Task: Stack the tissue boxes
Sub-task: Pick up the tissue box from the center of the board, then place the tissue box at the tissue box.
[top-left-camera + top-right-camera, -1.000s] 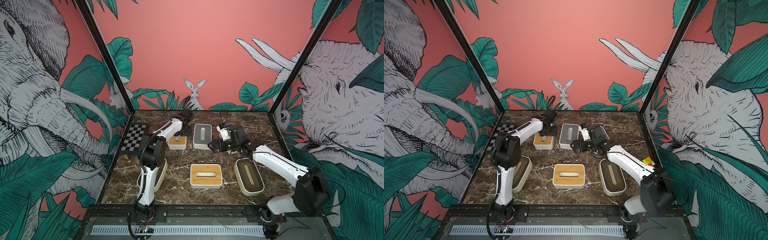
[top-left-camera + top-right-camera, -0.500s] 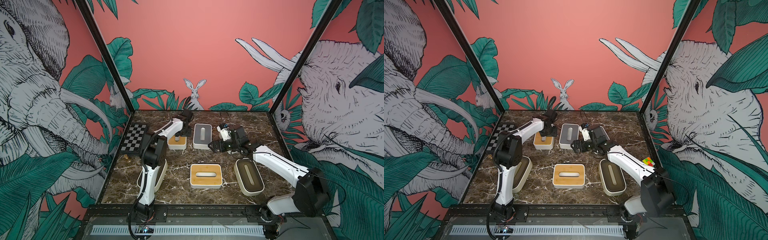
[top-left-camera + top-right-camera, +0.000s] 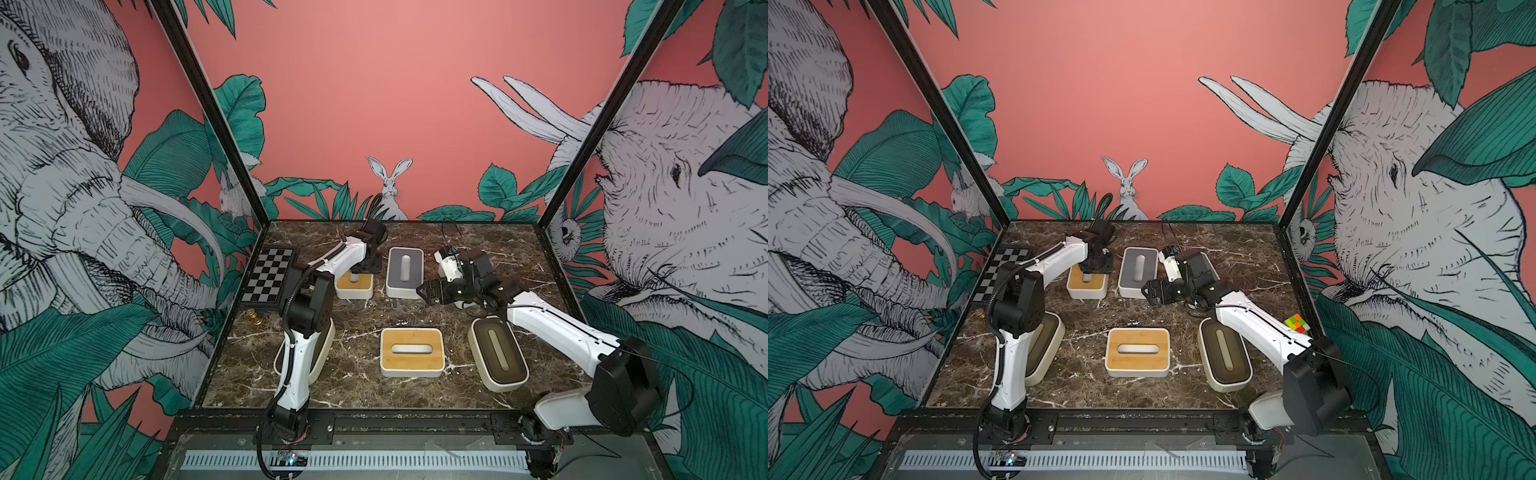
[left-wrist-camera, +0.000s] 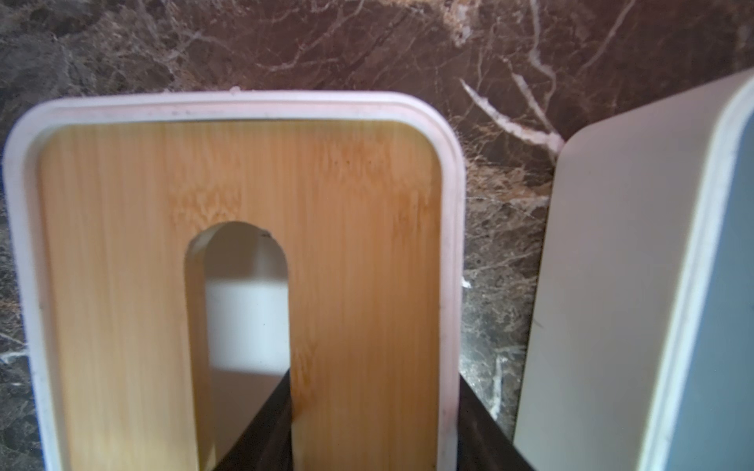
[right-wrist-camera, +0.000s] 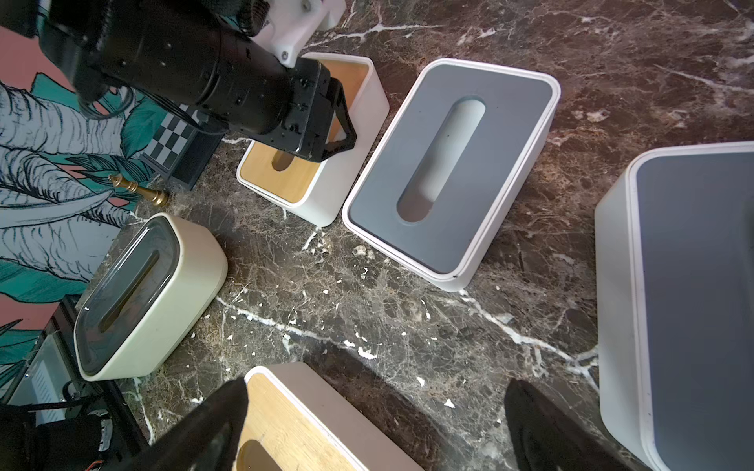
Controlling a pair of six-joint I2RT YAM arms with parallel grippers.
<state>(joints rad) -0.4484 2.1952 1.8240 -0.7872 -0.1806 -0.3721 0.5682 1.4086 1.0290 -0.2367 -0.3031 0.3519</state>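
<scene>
**Left gripper clamped on the far bamboo box, right gripper spread over bare marble**

Top views: In both top views the tissue boxes lay single and unstacked on the marble surface (image 3: 478, 245). The left gripper (image 3: 365, 269) stood down on the far bamboo-lidded tissue box (image 3: 352, 287). That box sat just beside the grey-lidded tissue box (image 3: 405, 272), with a narrow strip of marble between their long edges. The near bamboo-lidded tissue box (image 3: 411, 349) lay mid-surface with open marble on every side. The right cream tissue box (image 3: 498, 353) lay near it, its far end passing under the right arm. The left cream tissue box (image 3: 327, 353) was half hidden behind the left arm. The right gripper (image 3: 428, 291) hung just off the grey lid's near corner. A chessboard (image 3: 268, 276) lined the left edge, and a multicoloured cube (image 3: 1296, 323) sat by the right edge.

Left wrist: One finger (image 4: 265, 432) reached into the bamboo lid's slot and the other ran outside the long wall. The jaws were closed on the strip of lid and wall between them. The grey-lidded box's white wall (image 4: 632, 285) stood close alongside, across a slim gap.

Right wrist: The right gripper's fingers (image 5: 212, 428) stood wide apart and held nothing. The near bamboo lid (image 5: 293, 428) lay below one finger. A second grey-lidded tissue box (image 5: 693, 306) filled one side. A broad patch of marble lay open among the boxes. A brass chess piece (image 5: 138, 189) lay beside the chessboard.
</scene>
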